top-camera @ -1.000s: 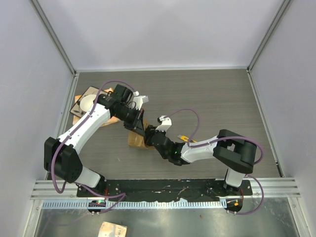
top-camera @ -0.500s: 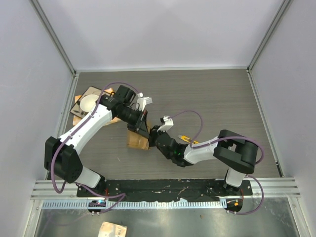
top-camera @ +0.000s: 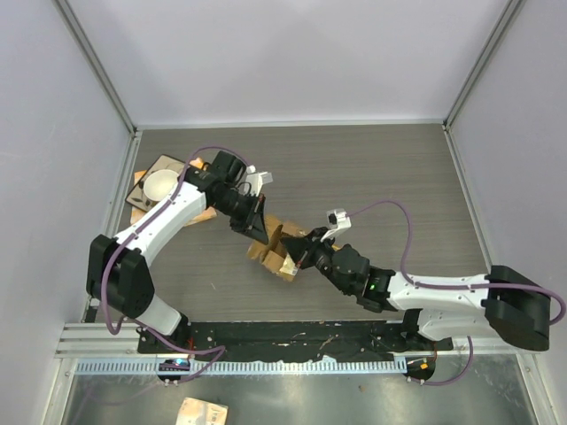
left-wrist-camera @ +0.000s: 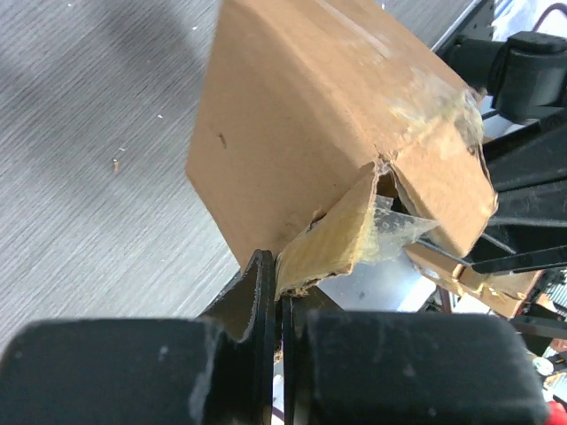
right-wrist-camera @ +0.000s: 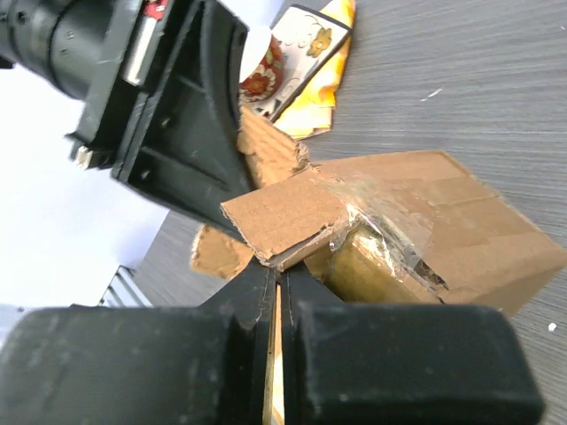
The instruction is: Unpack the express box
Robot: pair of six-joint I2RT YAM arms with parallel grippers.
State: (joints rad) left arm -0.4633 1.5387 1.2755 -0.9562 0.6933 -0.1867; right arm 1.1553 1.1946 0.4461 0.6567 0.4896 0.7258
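Note:
The express box (top-camera: 276,251), a small brown cardboard parcel with torn tape, hangs tilted between my two grippers at the table's middle. From the upper left, my left gripper (top-camera: 263,232) is shut on one torn top flap (left-wrist-camera: 332,239), seen close in the left wrist view with the gripper (left-wrist-camera: 276,270) pinching the flap's edge. My right gripper (top-camera: 299,258) comes in from the lower right. It is shut on the opposite flap (right-wrist-camera: 283,217), the gripper (right-wrist-camera: 279,270) clamping the flap's corner. The box body (right-wrist-camera: 443,239) shows peeled clear tape along its seam.
A tray with a white cup (top-camera: 159,188) lies on an orange cloth at the table's left edge, its corner also visible in the right wrist view. A torn cardboard scrap (right-wrist-camera: 215,252) lies below the box. Enclosure walls ring the table.
My right gripper closed on a flap and the right arm stretched out to the right. The box shifted right and tilted. The left gripper stayed in place, still holding its flap.

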